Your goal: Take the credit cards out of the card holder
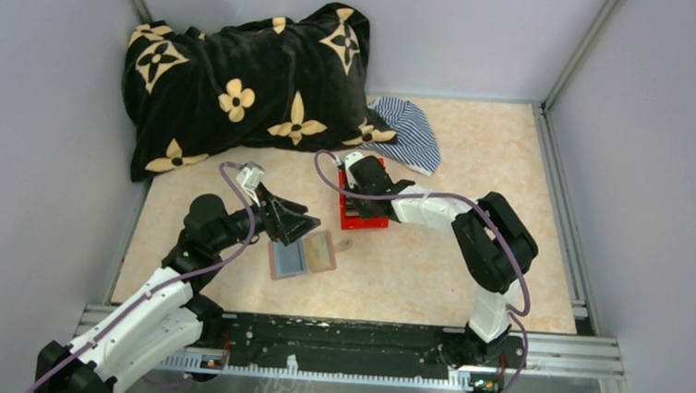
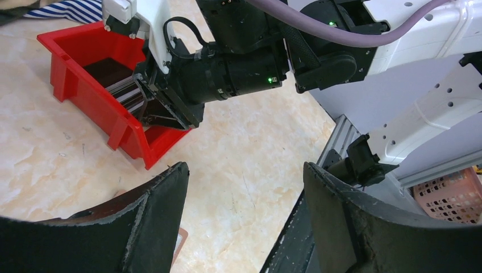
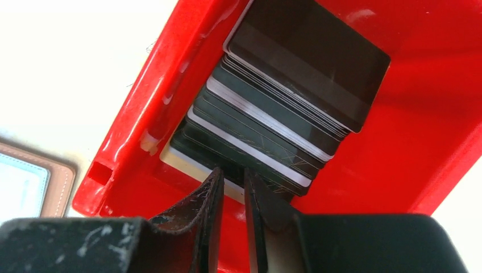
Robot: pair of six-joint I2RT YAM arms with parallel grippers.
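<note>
Crowding bin [image 3: 142, 102] wall: cards [image 3: 284, 96], R fingers [image 3: 211, 196].

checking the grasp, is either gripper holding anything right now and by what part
Left gripper is open, empty. Right gripper is nearly shut over the cards in the red bin; whether it pinches one cannot be told.

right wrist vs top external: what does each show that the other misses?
Only right wrist: a fanned stack of dark cards lying inside the red bin, with the right gripper nearly closed just above the stack's edge.

Only top external: the black flowered blanket, striped cloth, and the left gripper over the open wallet.

Both: the bin, the wallet, the tabletop.
</note>
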